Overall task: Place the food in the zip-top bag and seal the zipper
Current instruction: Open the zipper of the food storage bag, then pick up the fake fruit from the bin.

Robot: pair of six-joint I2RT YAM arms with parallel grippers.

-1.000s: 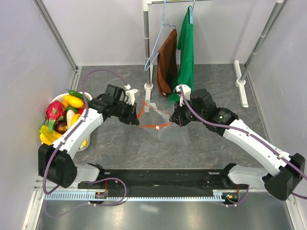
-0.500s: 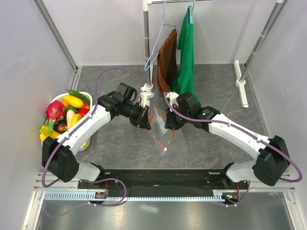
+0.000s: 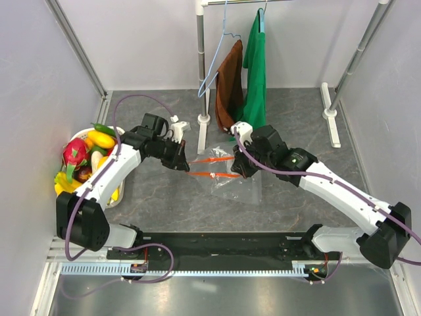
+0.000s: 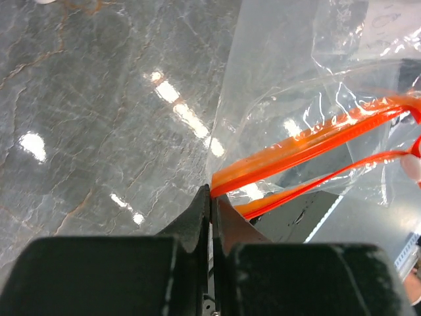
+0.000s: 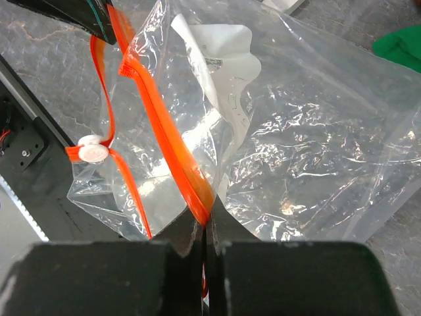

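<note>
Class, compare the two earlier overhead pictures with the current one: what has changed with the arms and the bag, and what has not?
Half a second ago the left gripper and right gripper had drawn together, the zip-top bag sagging between them. Now they have pulled apart, stretching the zipper taut. Both keep pinching it. The food has not moved.

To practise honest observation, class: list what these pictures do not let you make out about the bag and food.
Label print: right wrist view, too small, crumpled.
Lower food: top view, under upper pieces and the left arm.
Zip-top bag: left wrist view, cut off by right edge.
</note>
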